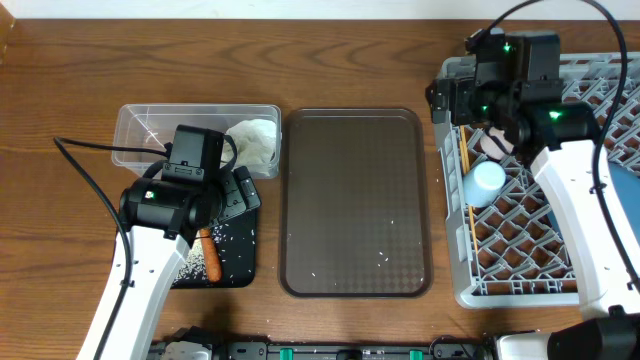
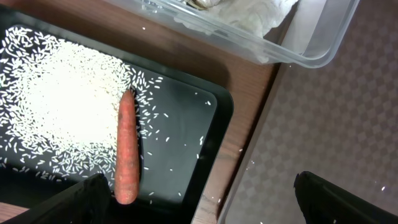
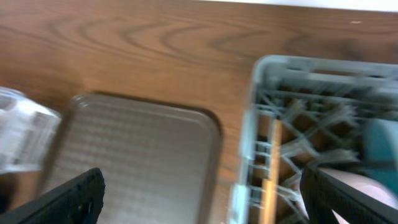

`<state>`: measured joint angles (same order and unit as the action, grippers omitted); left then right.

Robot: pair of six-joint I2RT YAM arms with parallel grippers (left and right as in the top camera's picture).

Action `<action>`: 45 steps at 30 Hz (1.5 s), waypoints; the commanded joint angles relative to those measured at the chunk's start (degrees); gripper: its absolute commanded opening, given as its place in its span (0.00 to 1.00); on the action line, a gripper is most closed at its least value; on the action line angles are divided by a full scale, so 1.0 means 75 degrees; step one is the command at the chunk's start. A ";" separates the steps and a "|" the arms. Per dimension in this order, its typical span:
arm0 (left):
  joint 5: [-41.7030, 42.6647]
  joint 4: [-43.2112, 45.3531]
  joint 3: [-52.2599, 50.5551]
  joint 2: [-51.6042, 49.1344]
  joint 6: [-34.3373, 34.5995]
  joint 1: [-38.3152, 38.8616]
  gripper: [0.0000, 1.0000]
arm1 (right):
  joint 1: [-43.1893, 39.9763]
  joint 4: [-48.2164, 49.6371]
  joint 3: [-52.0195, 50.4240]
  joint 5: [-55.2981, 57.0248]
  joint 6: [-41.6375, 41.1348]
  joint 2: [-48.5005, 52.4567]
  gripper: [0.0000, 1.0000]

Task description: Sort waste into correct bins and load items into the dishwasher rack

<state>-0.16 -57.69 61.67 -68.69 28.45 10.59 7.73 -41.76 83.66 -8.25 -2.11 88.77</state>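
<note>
- While the overhead view half-hides them under the arm, the left wrist view shows the smooth orange carrot (image 2: 127, 149) beside loose rice grains (image 2: 56, 112) in the glossy black tray (image 2: 186, 143); the left gripper (image 2: 199, 208) gapes empty.
- The right gripper (image 3: 205, 205), equally spread, hangs at the grey lattice rack (image 3: 261, 106) holding wooden chopsticks (image 3: 270, 180).

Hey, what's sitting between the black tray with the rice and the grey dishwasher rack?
The brown serving tray, bare apart from a few stray rice grains, lies between the black tray and the rack. The overhead view shows this.
</note>
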 commanded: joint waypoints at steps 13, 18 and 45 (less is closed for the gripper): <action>-0.0041 -0.0020 0.0058 0.0029 -0.0047 -0.0038 0.98 | 0.0082 -0.2343 0.0784 -0.0114 0.0577 -0.2422 0.99; -0.0041 -0.0020 0.0058 0.0029 -0.0047 -0.0038 0.98 | 0.0079 -0.2690 0.0784 -0.0128 0.0580 -0.3197 0.99; -0.0041 -0.0020 0.0058 0.0029 -0.0047 -0.0038 0.98 | -0.0146 0.1000 -0.4497 0.0501 0.0801 -0.9818 0.99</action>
<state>-0.19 -57.65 61.67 -68.69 28.45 10.59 7.64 -36.64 57.82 -6.96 3.40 19.03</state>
